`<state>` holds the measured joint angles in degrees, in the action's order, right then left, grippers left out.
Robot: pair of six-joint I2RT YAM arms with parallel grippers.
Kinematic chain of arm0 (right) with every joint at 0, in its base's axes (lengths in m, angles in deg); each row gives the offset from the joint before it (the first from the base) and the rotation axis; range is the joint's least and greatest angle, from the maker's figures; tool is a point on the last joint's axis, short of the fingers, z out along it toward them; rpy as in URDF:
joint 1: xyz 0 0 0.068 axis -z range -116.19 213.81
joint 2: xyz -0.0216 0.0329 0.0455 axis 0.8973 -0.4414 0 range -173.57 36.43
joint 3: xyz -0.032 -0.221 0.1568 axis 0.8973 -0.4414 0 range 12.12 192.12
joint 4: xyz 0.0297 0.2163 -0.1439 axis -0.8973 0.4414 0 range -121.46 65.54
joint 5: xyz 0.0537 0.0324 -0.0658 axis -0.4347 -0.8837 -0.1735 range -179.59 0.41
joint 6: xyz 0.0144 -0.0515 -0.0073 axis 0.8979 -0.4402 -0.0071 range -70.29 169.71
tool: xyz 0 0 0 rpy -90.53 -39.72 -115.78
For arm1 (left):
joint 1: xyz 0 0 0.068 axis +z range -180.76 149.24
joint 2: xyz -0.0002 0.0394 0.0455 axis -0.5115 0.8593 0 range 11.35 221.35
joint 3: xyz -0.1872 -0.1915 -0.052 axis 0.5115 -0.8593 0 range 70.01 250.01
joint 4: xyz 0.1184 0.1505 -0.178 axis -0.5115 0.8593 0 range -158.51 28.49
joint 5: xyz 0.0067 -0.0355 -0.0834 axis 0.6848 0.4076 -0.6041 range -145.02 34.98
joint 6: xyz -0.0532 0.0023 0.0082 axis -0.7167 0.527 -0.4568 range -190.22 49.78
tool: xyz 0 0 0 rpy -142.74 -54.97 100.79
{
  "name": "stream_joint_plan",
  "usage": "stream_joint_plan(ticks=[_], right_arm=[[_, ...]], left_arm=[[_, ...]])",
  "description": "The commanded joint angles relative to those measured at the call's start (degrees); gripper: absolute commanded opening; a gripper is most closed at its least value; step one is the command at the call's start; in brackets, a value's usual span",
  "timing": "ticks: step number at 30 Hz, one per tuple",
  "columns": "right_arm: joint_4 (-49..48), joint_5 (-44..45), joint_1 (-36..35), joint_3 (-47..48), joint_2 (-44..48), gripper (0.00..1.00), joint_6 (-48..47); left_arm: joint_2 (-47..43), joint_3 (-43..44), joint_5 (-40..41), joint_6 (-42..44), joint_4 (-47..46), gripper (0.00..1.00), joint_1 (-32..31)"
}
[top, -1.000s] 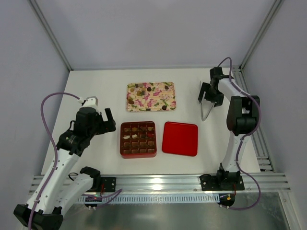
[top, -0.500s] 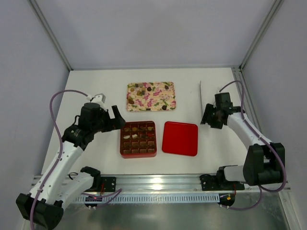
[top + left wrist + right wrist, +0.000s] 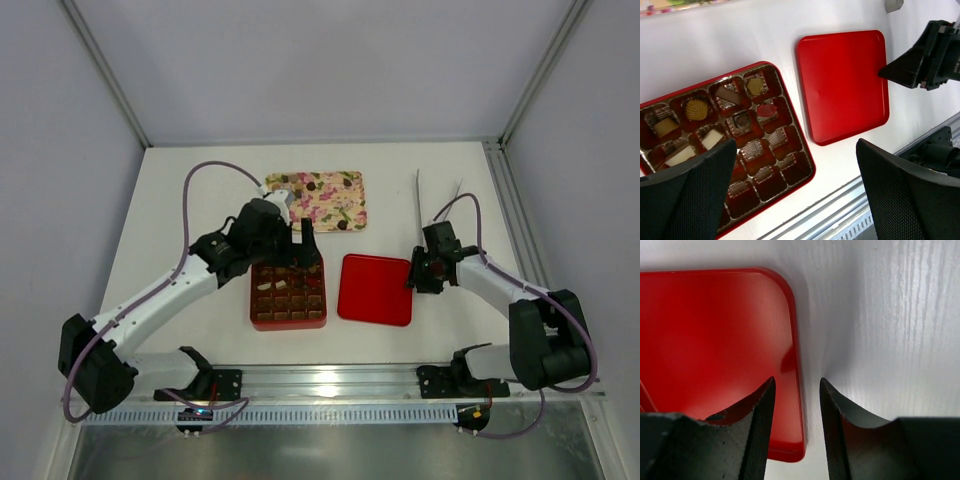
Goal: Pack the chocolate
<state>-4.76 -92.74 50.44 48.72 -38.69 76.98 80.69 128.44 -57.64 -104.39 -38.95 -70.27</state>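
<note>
Left gripper (image 3: 296, 248) hangs spread wide over the red box (image 3: 288, 325), holding nothing; the chocolate (image 3: 696, 107) sits in the box's far cells, just below its 2 fingers, with more pieces on the floral tray (image 3: 340, 205) just beyond; right gripper (image 3: 796, 385) is narrow, jaws astride the right rim of the red lid (image 3: 715, 330), a gap showing either side; the boxed chocolate lies well apart from it, across the lid.
</note>
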Motion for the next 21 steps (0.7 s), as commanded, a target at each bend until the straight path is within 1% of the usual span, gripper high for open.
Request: stream_joint_plan(ticks=[1,4,8,9,10,11,12,13,15,16,17,21], right_arm=[[-4.81,0.52,-1.13,0.93,-3.11,0.42,0.6],[-5.34,0.35,-1.22,1.63,-5.39,0.35,0.25],[-6.57,-0.53,-1.14,1.81,-6.89,0.21,-0.28],[-6.66,-0.97,-1.22,1.9,-6.89,0.14,-0.37],[-6.22,-1.15,-0.88,2.07,-6.63,0.11,-0.98],[-6.13,-2.11,-0.35,1.9,-6.1,0.06,-1.25],[-6.13,-3.16,0.52,1.64,-5.49,0.04,-1.69],[-6.31,-4.39,2.97,1.11,-4.01,0.04,-1.95],[-5.0,-7.2,5.1,1.28,-2.59,0.04,-3.35],[-4.29,-7.21,6.23,1.63,-1.97,0.04,-3.88],[-3.68,-7.13,6.59,1.98,-0.66,0.04,-4.41],[-1.39,-10.19,8.97,3.39,1.98,0.04,-5.55]], left_arm=[[2.63,4.31,0.85,-0.98,-3.72,1.0,-2.33],[5.8,5.46,0.59,-1.25,-4.33,1.0,-3.56],[9.58,8.09,-0.81,-1.07,-5.04,1.0,-4.0],[11.32,8.62,-1.69,-0.98,-5.04,1.0,-4.0],[12.21,9.15,-2.13,-0.81,-5.04,1.0,-4.09],[13.27,10.28,-3.18,-0.72,-5.04,1.0,-4.09],[14.84,10.73,-3.28,-0.46,-5.04,1.0,-4.17],[15.82,11.34,-3.54,-0.02,-5.04,1.0,-4.09],[18.62,13.19,-4.85,0.25,-5.04,0.99,-4.09],[19.59,13.81,-5.55,0.51,-5.04,0.99,-4.17],[20.47,15.12,-7.04,0.51,-5.13,0.98,-4.18],[25.22,18.37,-8.55,0.95,-5.3,0.97,-4.09]])
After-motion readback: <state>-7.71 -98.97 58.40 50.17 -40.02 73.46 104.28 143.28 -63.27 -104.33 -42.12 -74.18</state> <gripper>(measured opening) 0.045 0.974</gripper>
